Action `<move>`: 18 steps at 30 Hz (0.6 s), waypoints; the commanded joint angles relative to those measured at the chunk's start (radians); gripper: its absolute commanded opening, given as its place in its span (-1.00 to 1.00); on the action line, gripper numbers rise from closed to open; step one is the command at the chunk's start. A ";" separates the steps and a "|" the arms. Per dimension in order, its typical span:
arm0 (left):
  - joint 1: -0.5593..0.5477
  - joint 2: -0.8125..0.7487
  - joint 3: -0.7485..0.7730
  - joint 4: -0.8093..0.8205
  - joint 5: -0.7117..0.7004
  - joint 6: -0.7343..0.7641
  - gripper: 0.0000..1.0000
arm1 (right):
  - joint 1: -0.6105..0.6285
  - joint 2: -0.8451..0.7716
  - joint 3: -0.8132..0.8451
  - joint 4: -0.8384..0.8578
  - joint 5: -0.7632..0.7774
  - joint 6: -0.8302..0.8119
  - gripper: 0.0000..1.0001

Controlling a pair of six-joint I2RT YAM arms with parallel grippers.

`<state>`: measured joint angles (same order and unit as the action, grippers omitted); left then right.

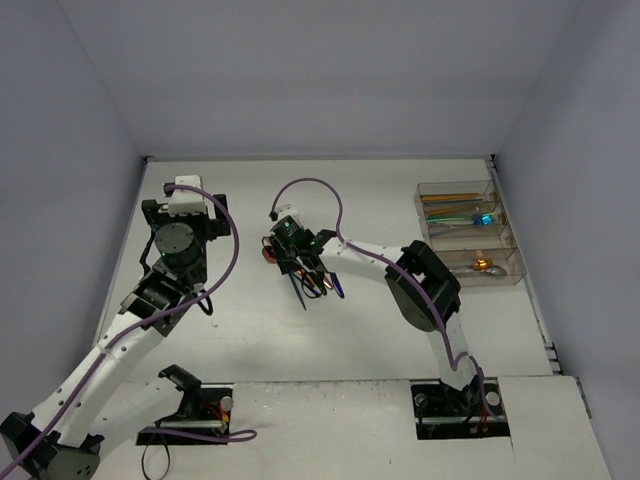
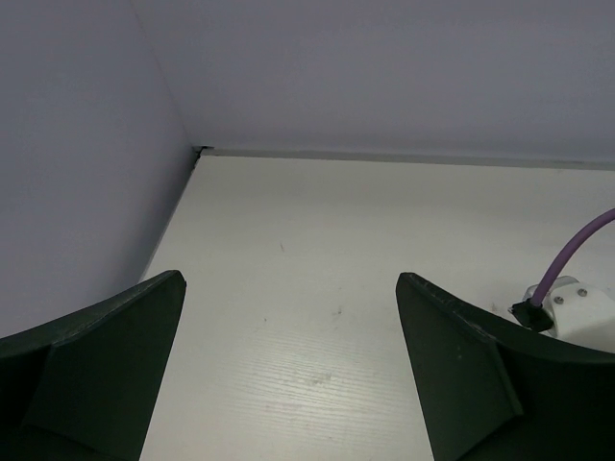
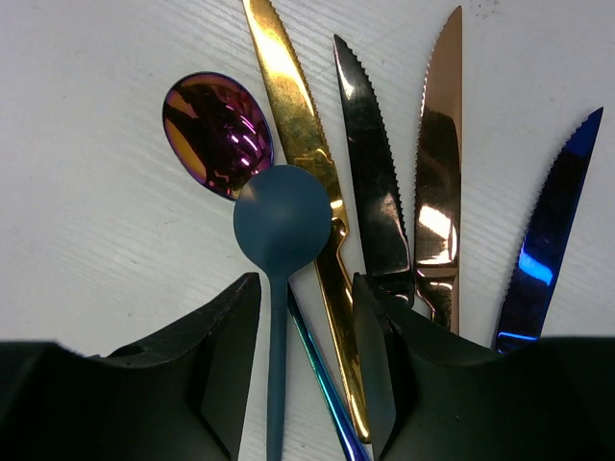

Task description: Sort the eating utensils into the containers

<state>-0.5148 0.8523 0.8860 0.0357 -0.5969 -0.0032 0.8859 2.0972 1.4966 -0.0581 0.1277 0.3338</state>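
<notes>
My right gripper hovers low over a fan of eating utensils at the table's middle. Its jaws stand open astride three handles: a teal spoon, an iridescent blue handle and a gold knife. White table shows between these handles. Beside them lie a magenta spoon, a dark knife, a rose-gold knife and a blue knife. The containers, clear joined trays at the far right, hold a few utensils. My left gripper is open over bare table at the far left.
Grey walls close the table off at the back and on both sides. A purple cable and a white arm part show at the right of the left wrist view. The right arm's elbow sits between the pile and the trays.
</notes>
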 commanded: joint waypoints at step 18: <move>0.007 0.022 0.026 0.038 0.045 -0.018 0.80 | 0.031 0.023 0.056 0.021 0.069 0.001 -0.65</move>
<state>-0.5148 0.8715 0.8860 0.0298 -0.5622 -0.0076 0.9098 2.1376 1.5089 -0.0563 0.1640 0.3365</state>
